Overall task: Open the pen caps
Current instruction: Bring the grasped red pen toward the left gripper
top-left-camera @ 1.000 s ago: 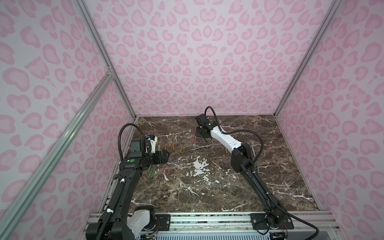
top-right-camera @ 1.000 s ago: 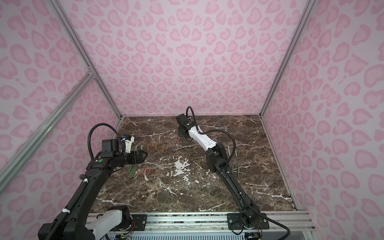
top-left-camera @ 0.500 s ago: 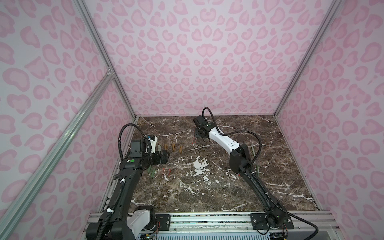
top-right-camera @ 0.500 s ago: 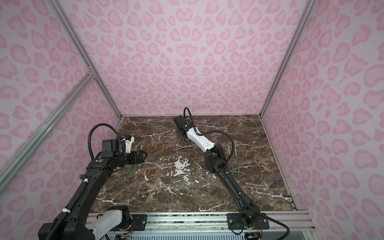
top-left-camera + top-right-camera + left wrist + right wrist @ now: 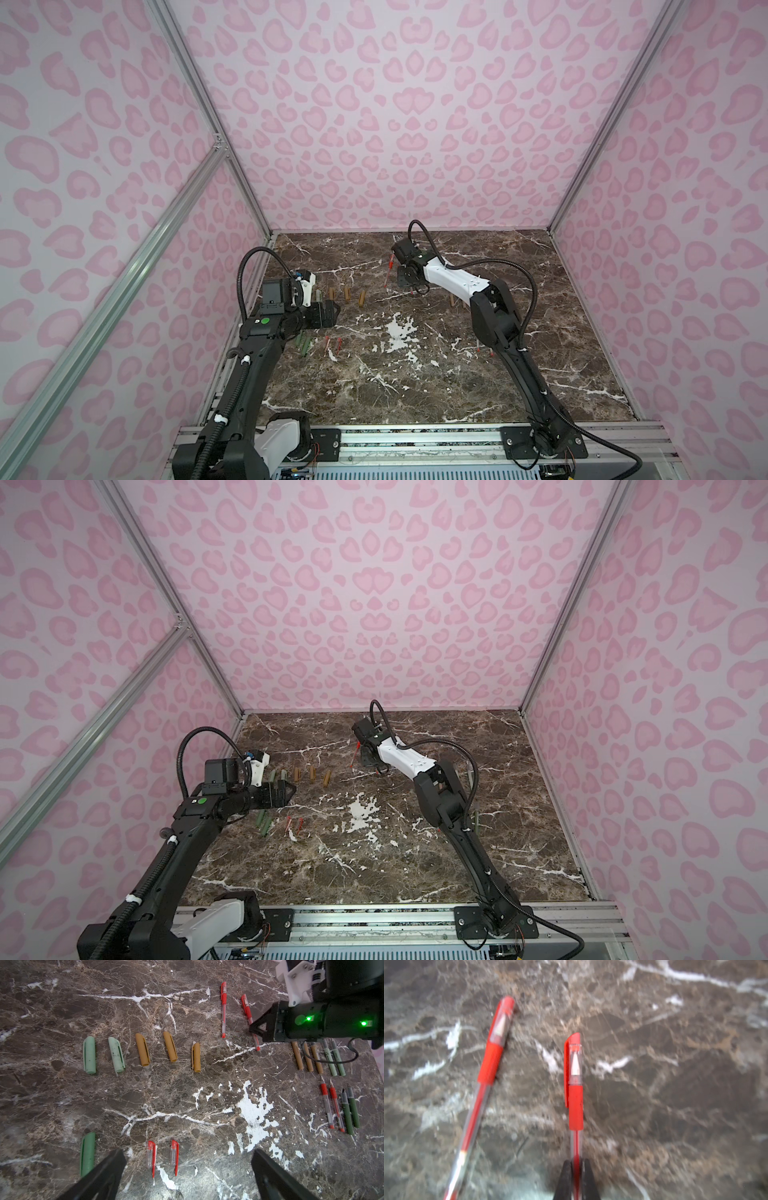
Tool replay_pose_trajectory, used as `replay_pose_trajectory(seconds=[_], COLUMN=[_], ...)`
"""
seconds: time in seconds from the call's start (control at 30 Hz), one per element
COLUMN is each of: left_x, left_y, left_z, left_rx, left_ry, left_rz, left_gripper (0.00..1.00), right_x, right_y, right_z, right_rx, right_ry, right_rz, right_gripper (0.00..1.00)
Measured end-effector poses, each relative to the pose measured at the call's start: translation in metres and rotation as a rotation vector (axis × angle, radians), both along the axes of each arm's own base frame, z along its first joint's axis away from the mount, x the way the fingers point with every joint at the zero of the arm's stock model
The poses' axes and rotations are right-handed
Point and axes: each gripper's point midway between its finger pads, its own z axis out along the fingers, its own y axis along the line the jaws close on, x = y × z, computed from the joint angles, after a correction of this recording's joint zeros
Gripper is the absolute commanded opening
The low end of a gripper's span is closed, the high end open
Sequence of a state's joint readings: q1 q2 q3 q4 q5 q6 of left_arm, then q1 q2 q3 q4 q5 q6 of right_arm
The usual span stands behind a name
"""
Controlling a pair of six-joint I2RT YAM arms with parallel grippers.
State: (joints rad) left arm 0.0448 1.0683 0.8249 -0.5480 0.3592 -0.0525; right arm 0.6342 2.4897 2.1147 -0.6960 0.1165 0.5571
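My right gripper (image 5: 576, 1167) is shut on the clear barrel of a red capped pen (image 5: 575, 1093), low over the marble toward the back. A second red capped pen (image 5: 483, 1084) lies free beside it, seen in a top view as the red pen (image 5: 388, 272). Loose pen caps lie in rows: pale green (image 5: 89, 1054), tan (image 5: 170, 1046), dark green (image 5: 87, 1154) and red (image 5: 151, 1157). My left gripper (image 5: 188, 1169) hangs open above the red caps, holding nothing. In both top views it hovers at the left gripper (image 5: 328, 313) (image 5: 286, 793).
Uncapped barrels lie in groups on the right: tan (image 5: 307, 1057), pale green (image 5: 334, 1057), red (image 5: 332, 1105) and dark green (image 5: 351, 1109). Pink patterned walls with metal posts close in the marble table (image 5: 415, 386) on three sides.
The right gripper's jaws have closed onto the red pen's barrel. The left arm has stayed where it was, still open.
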Motion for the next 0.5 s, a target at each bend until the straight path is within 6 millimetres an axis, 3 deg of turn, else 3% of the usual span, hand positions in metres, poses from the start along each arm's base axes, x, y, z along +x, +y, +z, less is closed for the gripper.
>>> replay_pose_trajectory(seconds=[0.17, 0.27, 0.37, 0.5], left_x=[0.000, 0.000, -0.001, -0.001], left_y=[-0.002, -0.005, -0.014, -0.028], left_z=[0.001, 0.006, 0.011, 0.020], left_rx=[-0.008, -0.028, -0.076, -0.163], left_ry=[-0.002, -0.009, -0.017, -0.013], left_rz=[-0.006, -0.016, -0.047, -0.085], left_gripper=[0.98, 0.98, 0.99, 1.00], right_x=[-0.031, -0.059, -0.085, -0.112], right_y=[-0.014, -0.020, -0.017, 0.006], right_z=[0.003, 0.010, 0.034, 0.075], right_rx=[0.010, 0.031, 0.099, 0.221], right_ry=[0.046, 0.082, 0.063, -0.017], right_rz=[0.029, 0.062, 0.110, 0.207], right_gripper=[0.00, 0.00, 0.00, 0.00])
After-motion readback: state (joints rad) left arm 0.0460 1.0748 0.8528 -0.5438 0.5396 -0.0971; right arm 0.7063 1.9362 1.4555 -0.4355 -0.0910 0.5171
